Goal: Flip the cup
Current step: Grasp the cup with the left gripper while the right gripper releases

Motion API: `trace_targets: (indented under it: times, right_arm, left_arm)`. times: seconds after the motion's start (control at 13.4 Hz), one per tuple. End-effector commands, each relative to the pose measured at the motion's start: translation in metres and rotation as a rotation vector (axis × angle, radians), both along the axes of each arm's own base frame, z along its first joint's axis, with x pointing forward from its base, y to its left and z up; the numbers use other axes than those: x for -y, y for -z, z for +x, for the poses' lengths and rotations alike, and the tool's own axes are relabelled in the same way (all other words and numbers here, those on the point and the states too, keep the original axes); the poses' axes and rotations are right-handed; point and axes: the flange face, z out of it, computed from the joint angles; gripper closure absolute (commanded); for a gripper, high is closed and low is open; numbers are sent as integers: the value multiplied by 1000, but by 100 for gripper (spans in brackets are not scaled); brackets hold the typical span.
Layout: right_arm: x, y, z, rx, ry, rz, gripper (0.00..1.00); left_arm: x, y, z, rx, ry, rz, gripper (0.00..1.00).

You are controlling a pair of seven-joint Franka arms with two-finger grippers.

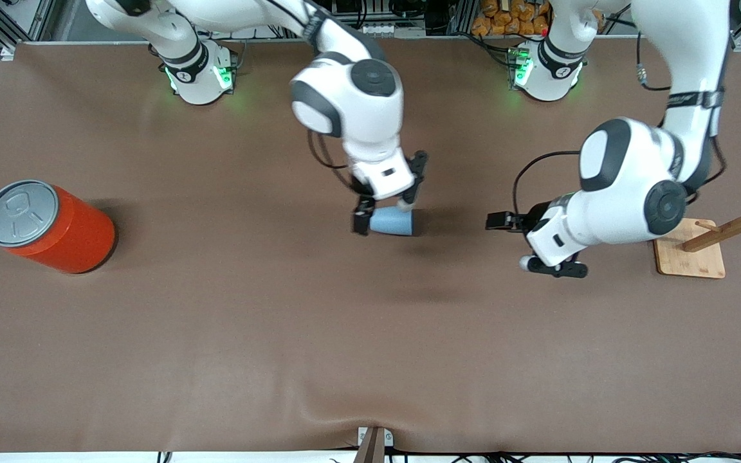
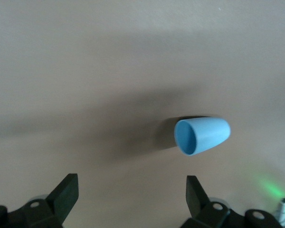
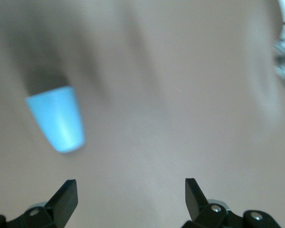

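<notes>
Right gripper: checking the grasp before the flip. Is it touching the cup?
Apart. The right wrist view shows the cup lying clear of the open right gripper, bare table between.

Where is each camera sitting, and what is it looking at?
Front view: high across the table, facing both arms, the right gripper by the lying cup, the left gripper moving over bare table.
Left wrist view: on the left wrist, looking at the cup's open mouth; its fingers show.
Right wrist view: on the right wrist, looking down at the cup's side; fingers show.
All share the cup.

No legible text or labels anywhere.
</notes>
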Motion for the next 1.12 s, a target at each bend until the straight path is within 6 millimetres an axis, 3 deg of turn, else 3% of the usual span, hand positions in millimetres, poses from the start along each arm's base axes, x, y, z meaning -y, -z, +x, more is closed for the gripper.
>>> trace_targets:
  times: [0.0, 0.3, 0.37, 0.45, 0.52, 0.67, 0.75, 0.9, 1.04]
  right_arm:
    - [93, -41, 49, -43, 182, 32, 0]
    - [243, -120, 99, -65, 424, 64, 0]
    - [269, -136, 101, -107, 442, 116, 0]
    - [294, -139, 99, -149, 477, 88, 0]
    - [310, -153, 100, -126, 502, 82, 0]
    - [364, -177, 109, -93, 599, 104, 0]
    - [378, -198, 97, -102, 633, 135, 0]
    - [406, -226, 78, -125, 879, 236, 0]
    - [402, -235, 54, -152, 1150, 225, 0]
  left_arm:
    - [35, 36, -15, -49, -27, -89, 0]
    - [65, 76, -41, -116, -199, -284, 0]
    - [73, 87, -48, -139, -206, -314, 0]
    - [80, 95, -55, -145, -179, -334, 0]
    - [78, 104, -59, -145, -169, -353, 0]
    - [79, 122, -68, -141, -159, -426, 2]
    - [79, 137, -72, -147, -158, -458, 4]
    - [80, 151, -76, -150, -172, -506, 10]
    - [86, 165, -81, -151, -175, -548, 18]
